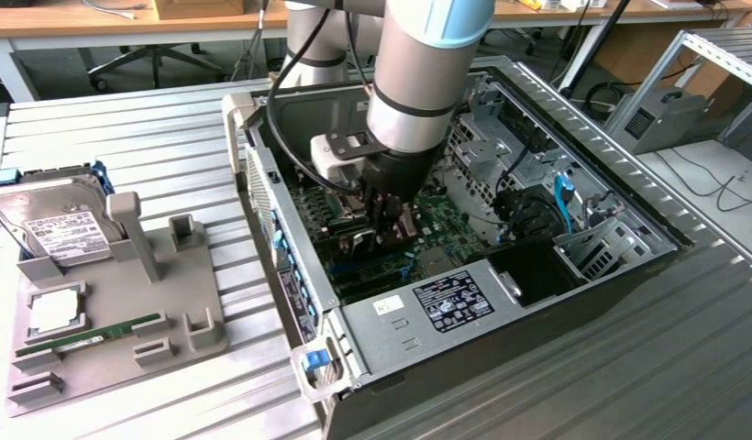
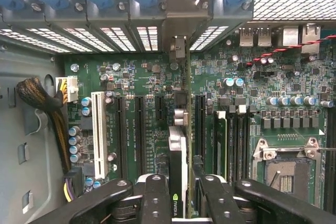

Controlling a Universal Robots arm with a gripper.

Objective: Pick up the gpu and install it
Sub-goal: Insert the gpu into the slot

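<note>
one robot arm (image 1: 419,82), one gripper (image 1: 389,229), one gpu (image 2: 177,145) and one open computer case (image 1: 389,353). one grey tray (image 1: 199,275) carries one hard drive (image 1: 60,225), one ram stick (image 1: 89,336) and one silver square chip (image 1: 56,312). one motherboard (image 2: 147,77) shows one white slot (image 2: 98,132) and one processor socket (image 2: 283,169).

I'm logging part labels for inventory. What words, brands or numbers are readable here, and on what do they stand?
No text reads for certain.
On the gpu: small pale logo on its edge, no letters legible.
On the motherboard: white print beside the slots, too small.
On the black label on the computer case: blurred.
On the hard drive: white label, blurred.
</note>
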